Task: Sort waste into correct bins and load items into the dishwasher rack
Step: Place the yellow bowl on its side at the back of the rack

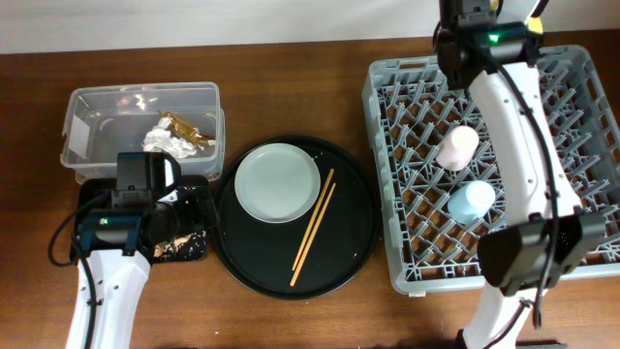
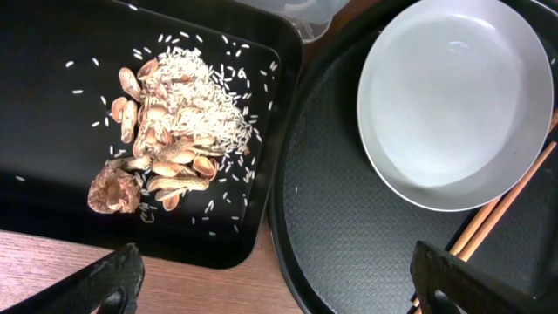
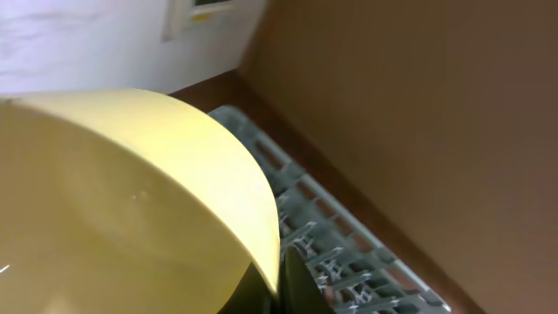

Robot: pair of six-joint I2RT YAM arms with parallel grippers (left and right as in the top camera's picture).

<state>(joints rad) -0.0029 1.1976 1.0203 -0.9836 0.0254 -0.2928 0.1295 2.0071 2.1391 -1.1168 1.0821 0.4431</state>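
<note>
My left gripper (image 1: 184,213) (image 2: 279,288) is open and empty, low over the gap between the shallow black tray (image 1: 89,197) (image 2: 52,131) and the round black tray (image 1: 358,233) (image 2: 349,218). Food scraps with rice (image 2: 174,122) lie in the shallow tray. The grey-green plate (image 1: 277,181) (image 2: 453,96) and the chopsticks (image 1: 313,228) (image 2: 497,214) lie on the round tray. My right gripper (image 1: 465,47) (image 3: 292,279) is shut on the yellow bowl's (image 3: 113,201) rim, above the far side of the dishwasher rack (image 1: 378,174) (image 3: 349,253). The pink cup (image 1: 457,147) and the blue cup (image 1: 471,201) lie in the rack.
The clear tub (image 1: 97,126) at the back left holds crumpled white paper (image 1: 170,143) and a gold foil wrapper (image 1: 184,124). My right arm reaches across the rack from the front edge. A wall stands behind the table.
</note>
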